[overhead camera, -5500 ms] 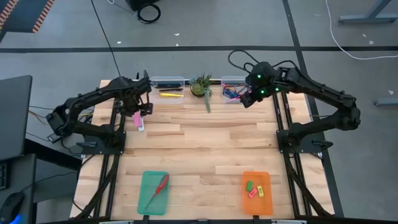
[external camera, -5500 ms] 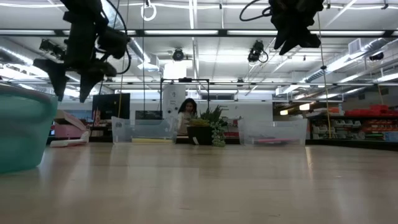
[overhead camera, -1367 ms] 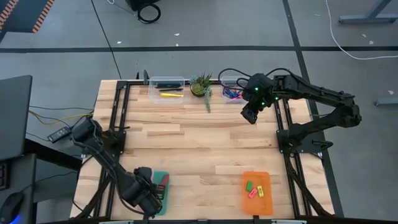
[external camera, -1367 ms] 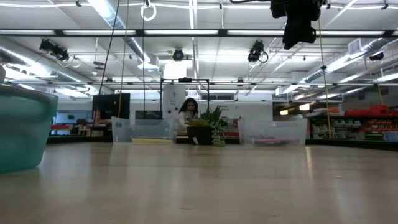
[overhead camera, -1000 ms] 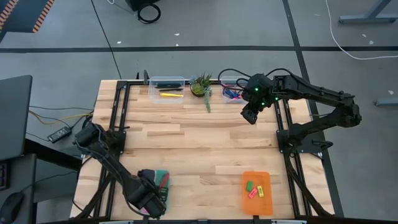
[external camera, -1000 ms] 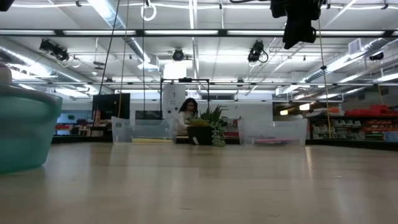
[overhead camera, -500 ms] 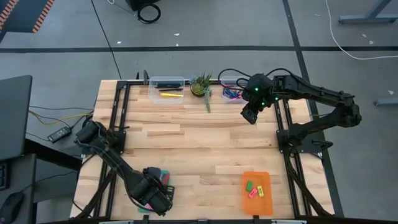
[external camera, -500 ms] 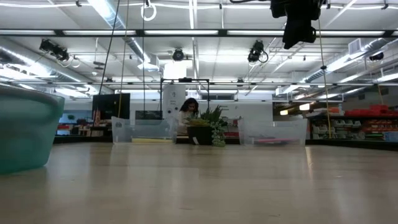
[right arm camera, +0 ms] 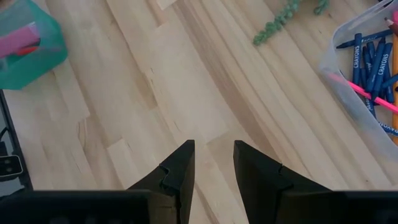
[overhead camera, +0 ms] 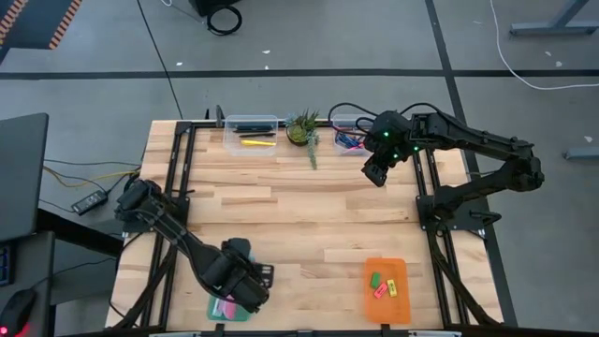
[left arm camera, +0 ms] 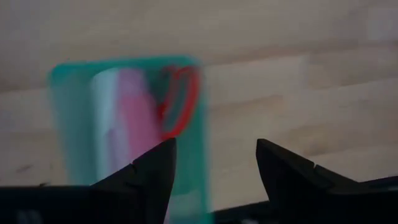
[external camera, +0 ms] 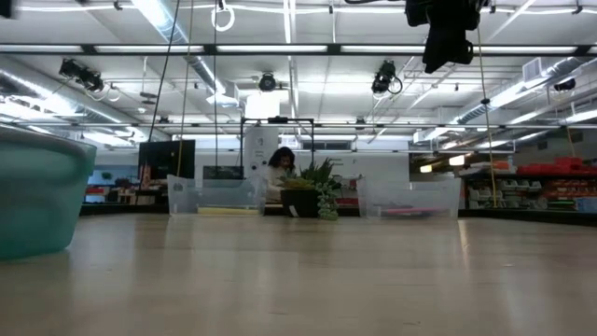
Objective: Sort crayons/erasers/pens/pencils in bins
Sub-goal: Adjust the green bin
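My left gripper (overhead camera: 251, 288) hovers open over the right side of the teal bin (overhead camera: 213, 313) at the table's near left, with nothing between its fingers (left arm camera: 214, 146). In that bin lie a long pink box (left arm camera: 127, 124) and red-handled scissors (left arm camera: 180, 102). My right gripper (overhead camera: 374, 173) hangs open and holds nothing above the far right of the table (right arm camera: 214, 146). Next to it stands a clear bin (overhead camera: 351, 131) with blue crayons (right arm camera: 370, 59). Another clear bin (overhead camera: 251, 123) holds a black and a yellow pencil (overhead camera: 257, 142). The erasers (overhead camera: 382, 284) lie in the orange bin (overhead camera: 387, 300). I cannot pick out pens.
A small potted plant (overhead camera: 302, 129) stands between the two clear bins at the far edge, a sprig trailing onto the wood. The middle of the table is bare boards (overhead camera: 299, 215). Black frame rails run along both sides. A person shows far behind the table (external camera: 280, 168).
My left gripper has moved from the table's far left to over the teal bin at the near edge. The pink box now shows lying in the bin beside the arm.
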Available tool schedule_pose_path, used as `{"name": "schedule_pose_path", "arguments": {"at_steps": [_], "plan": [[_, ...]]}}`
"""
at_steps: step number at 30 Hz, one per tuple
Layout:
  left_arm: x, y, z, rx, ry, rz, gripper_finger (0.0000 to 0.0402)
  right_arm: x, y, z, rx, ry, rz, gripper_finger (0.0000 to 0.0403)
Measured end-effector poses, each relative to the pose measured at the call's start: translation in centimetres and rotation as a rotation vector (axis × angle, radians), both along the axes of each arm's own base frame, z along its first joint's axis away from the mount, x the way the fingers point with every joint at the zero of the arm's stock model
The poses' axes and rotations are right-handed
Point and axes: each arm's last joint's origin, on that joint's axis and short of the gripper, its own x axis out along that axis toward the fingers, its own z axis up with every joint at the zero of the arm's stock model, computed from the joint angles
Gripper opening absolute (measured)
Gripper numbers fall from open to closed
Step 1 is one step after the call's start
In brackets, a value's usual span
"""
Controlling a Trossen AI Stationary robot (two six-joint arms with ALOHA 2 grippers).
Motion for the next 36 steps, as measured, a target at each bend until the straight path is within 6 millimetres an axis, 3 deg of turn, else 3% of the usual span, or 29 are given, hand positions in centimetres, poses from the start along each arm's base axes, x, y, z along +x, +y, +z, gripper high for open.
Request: {"name": "schedule_pose_path", "arguments": {"at_steps": [9,22,32,36], "plan": [[4.2,2.0,-0.3,0.056,-0.205,-0.075,0.021,0.0,0.0,0.0,0.0,0.001,0.0,0.0117],[7.5,4.1,-6.4,0.106,0.035,-0.17,0.0188,0.0,0.3,0.0,0.009,0.009,0.005,0.0117],[8.0,9.5,-6.9,0.14,0.251,-0.163,0.0177,0.0,0.3,0.0,0.011,0.006,-0.001,0.0117],[8.5,10.0,-7.0,0.076,0.252,-0.202,0.0172,0.0,0.3,-0.1,0.02,0.013,-0.01,0.0117]]}}
